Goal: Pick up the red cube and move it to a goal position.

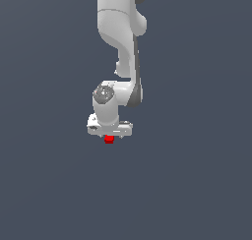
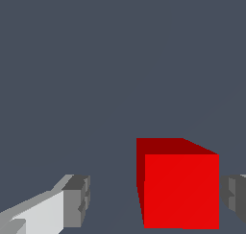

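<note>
Wrist view: red cube on bench, between gripper fingers, nearer one.
Gripper: open, holding nothing.
Progress: positioned over cube; grasp, lift, carry remain.

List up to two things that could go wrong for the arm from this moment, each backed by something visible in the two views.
1. The red cube sits off-centre between the open fingers, almost against one of them. Closing may push it sideways or twist it rather than clamp it squarely.
2. In the exterior view the gripper hides the back edge of the cube, so contact with the surface cannot be judged there; descending further might jam the fingertips.
</note>
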`<state>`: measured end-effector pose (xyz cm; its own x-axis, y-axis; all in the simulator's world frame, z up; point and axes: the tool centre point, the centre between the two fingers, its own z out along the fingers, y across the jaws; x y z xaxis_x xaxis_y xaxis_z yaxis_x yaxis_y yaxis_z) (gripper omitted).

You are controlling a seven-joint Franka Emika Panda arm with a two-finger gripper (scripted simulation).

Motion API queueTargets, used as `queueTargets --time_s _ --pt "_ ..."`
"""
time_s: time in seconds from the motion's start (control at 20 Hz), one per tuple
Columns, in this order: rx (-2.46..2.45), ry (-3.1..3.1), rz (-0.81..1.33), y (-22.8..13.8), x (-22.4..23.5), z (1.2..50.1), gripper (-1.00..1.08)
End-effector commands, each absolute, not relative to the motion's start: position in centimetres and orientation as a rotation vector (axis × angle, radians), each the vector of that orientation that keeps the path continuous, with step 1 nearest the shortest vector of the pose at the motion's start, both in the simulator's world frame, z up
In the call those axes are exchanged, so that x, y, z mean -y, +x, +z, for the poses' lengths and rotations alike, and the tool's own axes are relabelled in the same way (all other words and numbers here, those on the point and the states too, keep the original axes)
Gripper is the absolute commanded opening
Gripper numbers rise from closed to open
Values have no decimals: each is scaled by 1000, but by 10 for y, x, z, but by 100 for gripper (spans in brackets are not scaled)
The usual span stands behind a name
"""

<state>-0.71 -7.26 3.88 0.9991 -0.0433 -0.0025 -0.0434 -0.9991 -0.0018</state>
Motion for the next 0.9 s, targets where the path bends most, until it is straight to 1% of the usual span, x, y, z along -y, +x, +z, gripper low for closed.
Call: queueTargets --time_s 0.0,0.3,0.35,0.85 --pt "-71 -3140 1 -6 79 28 100" --pt "-75 -3141 0 -5 84 20 100" --pt "-75 -3141 0 -5 84 20 -100" --pt "-76 -3141 1 -5 84 20 -100"
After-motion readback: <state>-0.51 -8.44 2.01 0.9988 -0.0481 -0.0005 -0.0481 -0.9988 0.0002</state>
